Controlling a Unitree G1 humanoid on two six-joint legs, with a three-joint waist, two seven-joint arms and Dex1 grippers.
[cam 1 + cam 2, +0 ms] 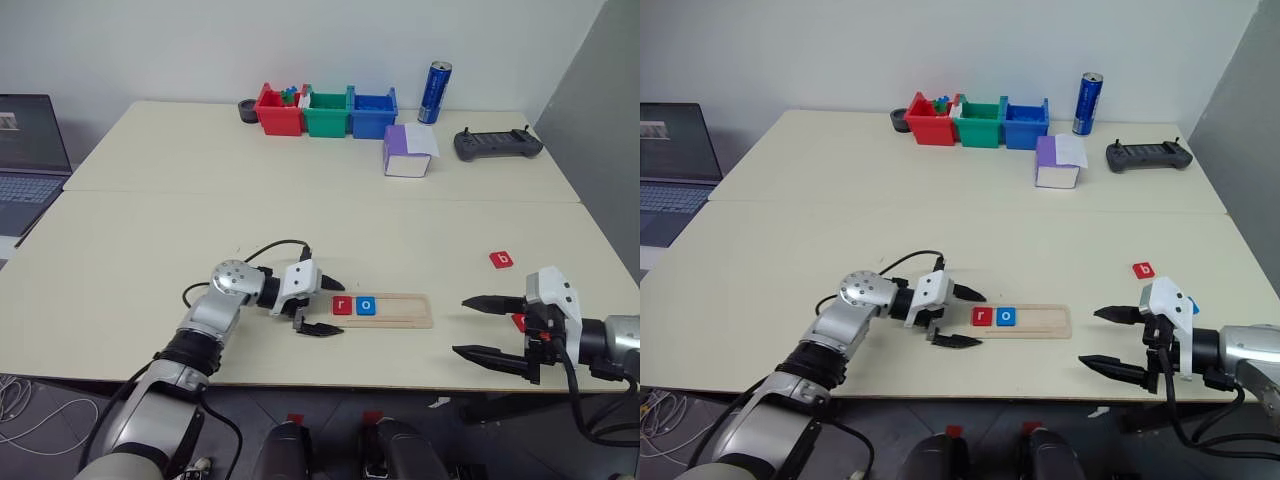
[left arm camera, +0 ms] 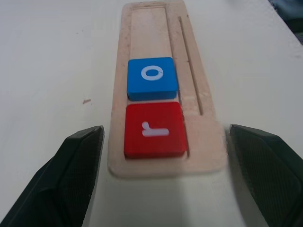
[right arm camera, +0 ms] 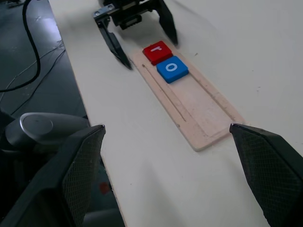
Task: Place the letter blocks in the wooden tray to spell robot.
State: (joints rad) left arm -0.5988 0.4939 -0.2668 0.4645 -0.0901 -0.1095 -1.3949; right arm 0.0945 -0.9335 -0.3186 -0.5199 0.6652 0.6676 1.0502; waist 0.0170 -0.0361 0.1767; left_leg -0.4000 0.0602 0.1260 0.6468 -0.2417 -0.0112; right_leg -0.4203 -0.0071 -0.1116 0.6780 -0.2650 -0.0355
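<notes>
The long shallow light-wood tray (image 1: 382, 309) lies on the cream table (image 1: 300, 220), just past the tips of the left gripper (image 1: 322, 301), whose two black fingers (image 2: 71, 175) stand spread and empty on either side of its near end; inside, the red square "r" block (image 2: 154, 130) sits nearest those fingers, the blue "o" block (image 2: 152, 78) touching it beyond; the right gripper (image 1: 485, 326) hovers off the tray's far end, fingers wide apart, holding nothing; a red "b" block (image 1: 502, 260) lies on the table off to the side of its fingers.
</notes>
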